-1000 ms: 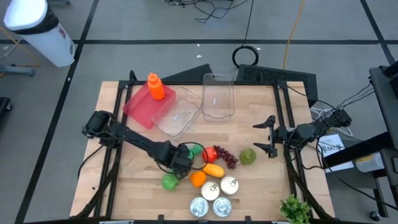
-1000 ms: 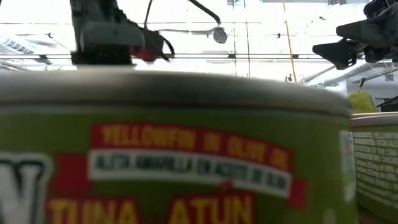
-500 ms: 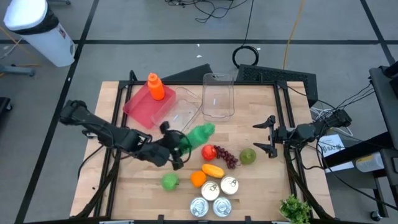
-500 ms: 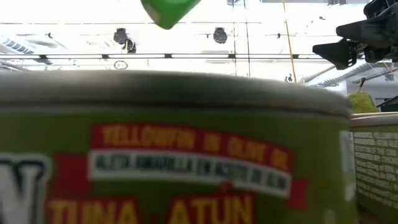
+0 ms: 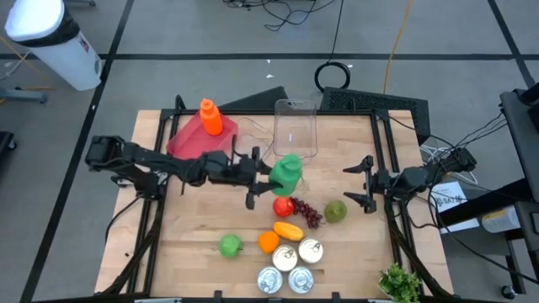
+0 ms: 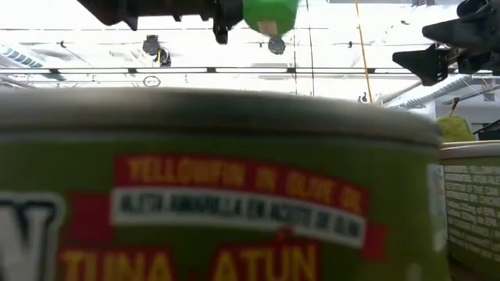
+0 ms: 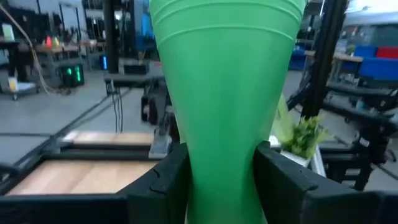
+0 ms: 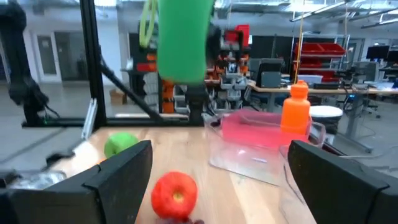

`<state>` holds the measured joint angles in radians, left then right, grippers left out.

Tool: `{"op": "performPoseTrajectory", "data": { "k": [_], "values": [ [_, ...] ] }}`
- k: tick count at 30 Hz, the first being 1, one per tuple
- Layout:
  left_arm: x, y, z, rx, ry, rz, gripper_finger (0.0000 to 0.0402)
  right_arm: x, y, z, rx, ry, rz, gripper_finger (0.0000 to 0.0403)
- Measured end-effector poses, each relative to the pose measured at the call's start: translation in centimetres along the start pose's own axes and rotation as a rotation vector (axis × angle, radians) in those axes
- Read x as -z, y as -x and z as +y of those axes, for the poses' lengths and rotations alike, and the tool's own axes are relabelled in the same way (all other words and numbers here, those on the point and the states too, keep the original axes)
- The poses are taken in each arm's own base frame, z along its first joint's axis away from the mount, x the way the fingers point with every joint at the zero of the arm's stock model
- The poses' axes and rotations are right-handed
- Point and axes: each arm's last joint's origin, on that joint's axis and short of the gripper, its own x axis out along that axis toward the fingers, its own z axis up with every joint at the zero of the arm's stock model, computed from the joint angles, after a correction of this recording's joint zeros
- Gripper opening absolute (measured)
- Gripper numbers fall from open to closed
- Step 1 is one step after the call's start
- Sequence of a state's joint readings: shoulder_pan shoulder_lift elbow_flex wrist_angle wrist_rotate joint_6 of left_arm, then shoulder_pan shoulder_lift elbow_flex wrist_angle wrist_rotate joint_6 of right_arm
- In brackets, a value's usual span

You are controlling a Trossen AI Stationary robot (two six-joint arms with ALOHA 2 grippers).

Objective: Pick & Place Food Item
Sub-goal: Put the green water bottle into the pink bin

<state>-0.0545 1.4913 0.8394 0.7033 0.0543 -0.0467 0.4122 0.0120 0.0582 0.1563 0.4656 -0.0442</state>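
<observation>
My left gripper [image 5: 269, 174] hangs over the middle of the table, shut on a green plastic bottle [image 5: 288, 172], which also shows in the low view [image 6: 269, 14] and in the right wrist view [image 8: 183, 40]. Below it on the wood lie a tomato [image 5: 284, 206], grapes [image 5: 309, 215], a green pear [image 5: 335, 210], a mango [image 5: 289, 230], an orange [image 5: 268, 241] and a lime [image 5: 229, 245]. My right gripper [image 5: 347, 185] waits open near the table's right edge, touching nothing. My left gripper pinches the green bottle by its body between its two fingers [image 7: 163, 182], coming level from the table's left. The bottle stands roughly upright between the fingers, reaching above and below them. It is lifted clear of the table.
Several tuna cans [image 5: 286, 257] stand at the near edge; one [image 6: 219, 195] fills the low view. A red tray [image 5: 189, 143] with an orange bottle [image 5: 210, 118] and two clear containers [image 5: 295, 130] sit at the far side. A small potted plant stands at the near right corner.
My left gripper has risen from beside the tomato and moved toward the far edge and the right, swinging from slanting to level. The green bottle, low next to the tomato a second ago, has come up with it and now hangs clear above the table.
</observation>
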Motion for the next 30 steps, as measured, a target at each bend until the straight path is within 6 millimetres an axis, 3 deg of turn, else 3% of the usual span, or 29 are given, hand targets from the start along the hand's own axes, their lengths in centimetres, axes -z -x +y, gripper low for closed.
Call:
{"op": "performPoseTrajectory", "data": {
  "k": [4, 12, 17, 22, 25, 30],
  "values": [
    [0.6, -0.2, 1.1, -0.02, 0.001, 0.023, 0.0162, -0.7, 0.0, -0.1, 0.004, -0.137, -0.069, 0.0357],
    [1.5, -0.5, 2.6, -0.004, -0.007, 0.051, 0.0161, -2.1, 0.2, -0.1, -0.021, -0.212, -0.204, 0.0357],
    [2.0, -0.6, 3.3, -0.025, -0.006, 0.076, 0.0156, -2.0, -0.2, -0.5, 0.194, -0.265, -0.195, 0.0357],
    [2.3, -0.7, 3.8, -0.036, -0.009, 0.078, 0.0159, -2.0, -2.1, -0.1, 0.149, -0.273, -0.213, 0.0357],
    [2.5, -0.8, 4.0, -0.043, -0.007, 0.08, 0.0161, -1.7, -3.7, 0.3, 0.086, -0.149, -0.199, 0.0357],
    [2.7, -0.9, 4.1, -0.044, -0.002, 0.082, 0.0158, -2.6, -8.1, 0.4, 0.125, -0.018, -0.117, 0.0357]
  ]
}}
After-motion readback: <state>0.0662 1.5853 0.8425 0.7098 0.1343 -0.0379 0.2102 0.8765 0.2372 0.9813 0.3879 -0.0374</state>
